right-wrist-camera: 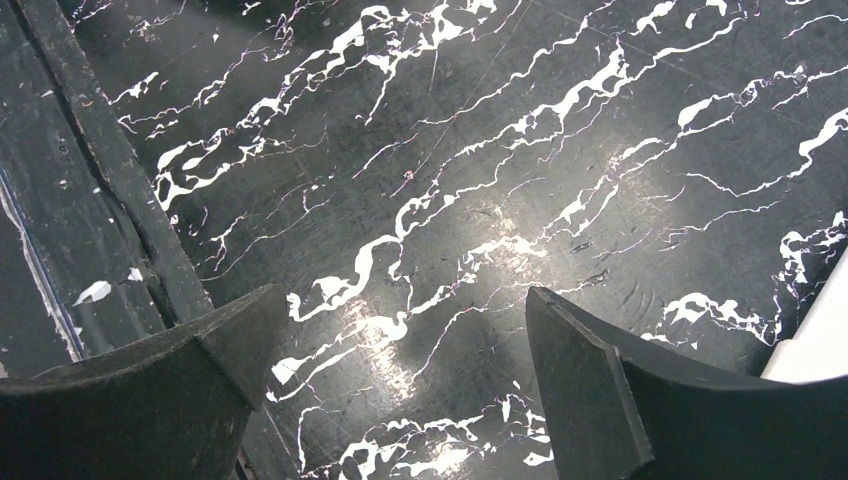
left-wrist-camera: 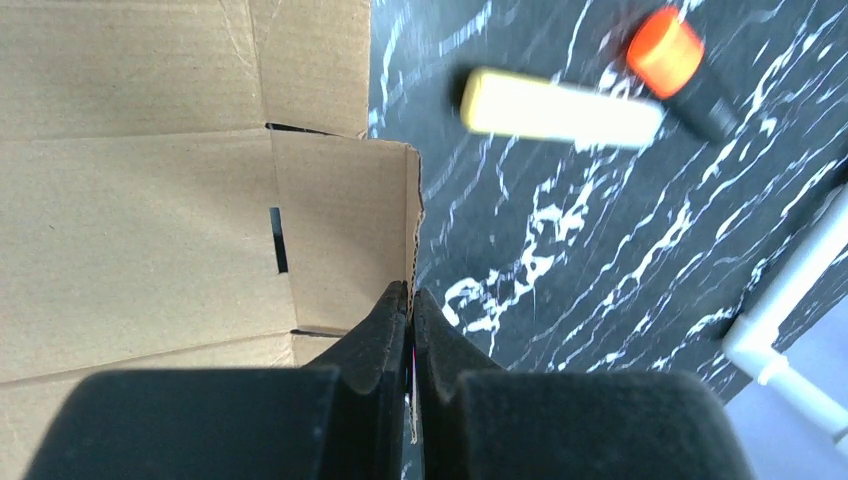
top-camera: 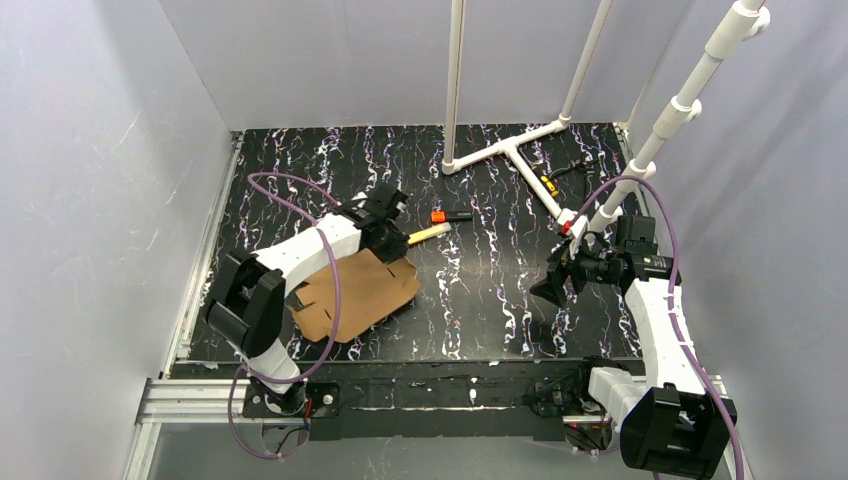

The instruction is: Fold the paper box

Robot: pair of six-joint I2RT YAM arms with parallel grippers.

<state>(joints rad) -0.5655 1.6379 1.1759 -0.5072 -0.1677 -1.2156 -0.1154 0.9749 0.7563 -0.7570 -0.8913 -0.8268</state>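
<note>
The paper box (top-camera: 355, 293) is a brown corrugated cardboard die-cut, partly folded, lying at the left of the black marbled table. In the left wrist view its flaps (left-wrist-camera: 150, 215) fill the left side. My left gripper (left-wrist-camera: 411, 295) is shut on the raised right edge of a cardboard flap, at the box's far corner (top-camera: 385, 238). My right gripper (right-wrist-camera: 405, 305) is open and empty, hovering over bare table at the right (top-camera: 553, 287), well apart from the box.
A yellow marker (left-wrist-camera: 560, 107) and an orange-capped marker (left-wrist-camera: 680, 62) lie just beyond the box, also seen in the top view (top-camera: 430, 234). A white pipe frame (top-camera: 520, 150) stands at the back right. The table's metal edge (right-wrist-camera: 60, 200) runs beside my right gripper.
</note>
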